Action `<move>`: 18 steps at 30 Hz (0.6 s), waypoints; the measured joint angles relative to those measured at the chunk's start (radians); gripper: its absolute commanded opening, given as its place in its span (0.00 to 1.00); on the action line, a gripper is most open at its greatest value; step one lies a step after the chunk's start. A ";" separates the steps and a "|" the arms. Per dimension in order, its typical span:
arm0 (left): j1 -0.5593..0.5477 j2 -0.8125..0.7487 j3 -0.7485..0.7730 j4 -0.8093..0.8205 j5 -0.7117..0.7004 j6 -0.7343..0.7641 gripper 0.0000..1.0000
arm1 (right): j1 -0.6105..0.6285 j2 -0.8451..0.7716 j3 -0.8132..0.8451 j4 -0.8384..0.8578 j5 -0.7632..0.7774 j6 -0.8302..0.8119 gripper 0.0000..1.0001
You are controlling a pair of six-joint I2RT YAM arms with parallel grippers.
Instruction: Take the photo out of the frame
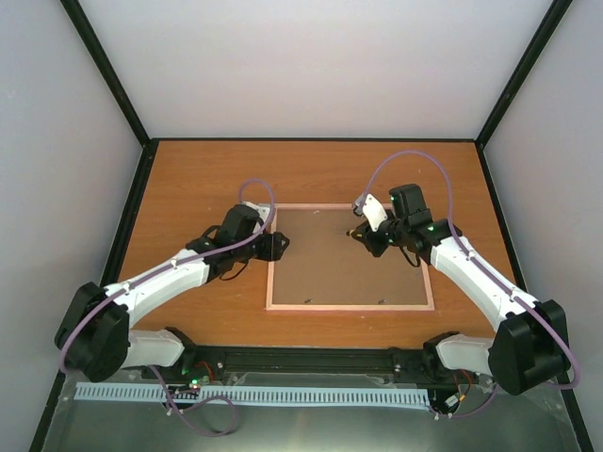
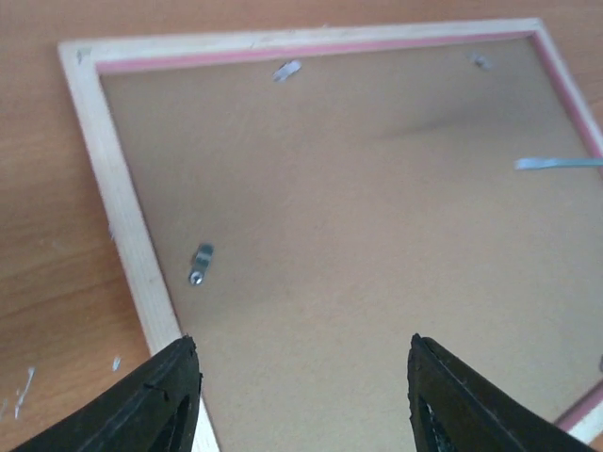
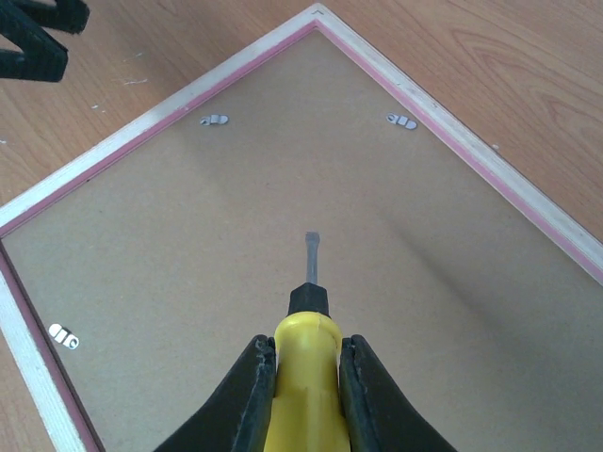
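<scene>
The frame (image 1: 349,307) lies face down on the table, its pale wood edge and thin pink lip up. The plain brown backing board (image 1: 339,268) fills it, held by small metal clips (image 2: 200,264). The photo is hidden under the board. My left gripper (image 1: 280,247) is open and empty at the frame's left edge; in the left wrist view it (image 2: 301,377) hovers over the board (image 2: 358,207). My right gripper (image 3: 306,348) is shut on a yellow-handled screwdriver (image 3: 303,386), its blade tip (image 3: 310,247) over the board near the far edge (image 1: 363,235).
More clips sit along the frame's edges in the right wrist view (image 3: 215,120), (image 3: 402,120), (image 3: 64,334). The wooden table (image 1: 198,179) is walled by pale panels with black posts. A white cable rail (image 1: 254,394) runs along the near edge.
</scene>
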 measured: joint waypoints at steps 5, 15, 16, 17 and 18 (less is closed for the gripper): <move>0.000 -0.033 0.029 -0.004 0.059 0.116 0.61 | 0.000 0.000 0.000 -0.001 -0.035 0.000 0.03; -0.125 -0.024 0.069 0.138 0.296 0.354 0.55 | 0.000 0.005 0.016 -0.074 -0.256 -0.060 0.03; -0.147 -0.010 0.080 0.146 0.309 0.379 0.55 | 0.000 0.005 0.021 -0.086 -0.287 -0.072 0.03; -0.159 0.005 0.093 0.154 0.320 0.409 0.54 | 0.000 0.005 0.024 -0.100 -0.321 -0.085 0.03; -0.182 0.014 0.098 0.159 0.327 0.428 0.54 | 0.000 0.005 0.027 -0.111 -0.349 -0.095 0.03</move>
